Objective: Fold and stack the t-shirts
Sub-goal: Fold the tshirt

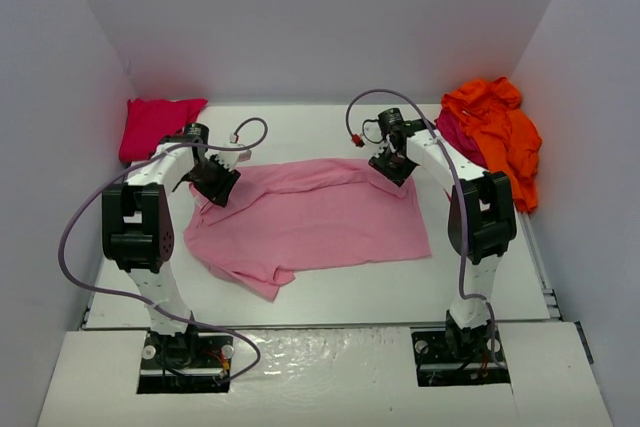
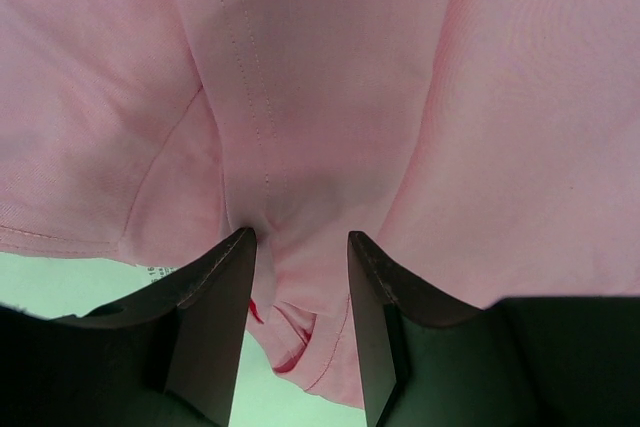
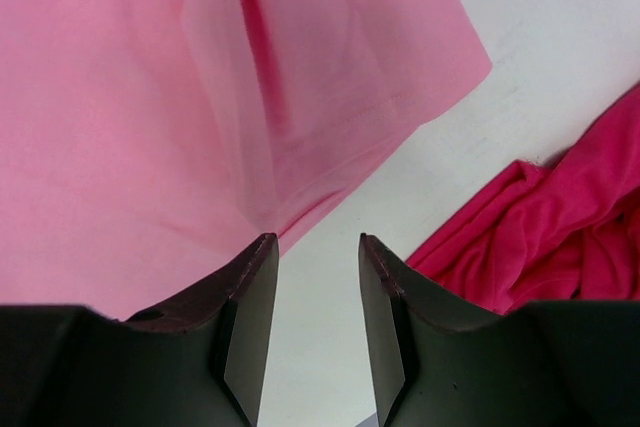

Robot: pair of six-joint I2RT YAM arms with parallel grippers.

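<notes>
Left claw (image 2: 300, 247) parted over pink t-shirt (image 1: 310, 217), right claw (image 3: 315, 247) parted, empty, orange t-shirt (image 1: 497, 127) bunched.

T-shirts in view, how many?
4: pink t-shirt spread mid-table; red t-shirt folded far left; orange t-shirt crumpled far right, over a crimson t-shirt. More may hide beneath.

i see a plain light pink t-shirt (image 1: 310, 217) mid-tabletop, a red t-shirt (image 1: 155, 125) at ten o'clock, a bright orange t-shirt (image 1: 500, 132) over a dark crimson t-shirt (image 3: 540, 237) at two o'clock; white tabletop (image 1: 400, 287), black pincers.
</notes>
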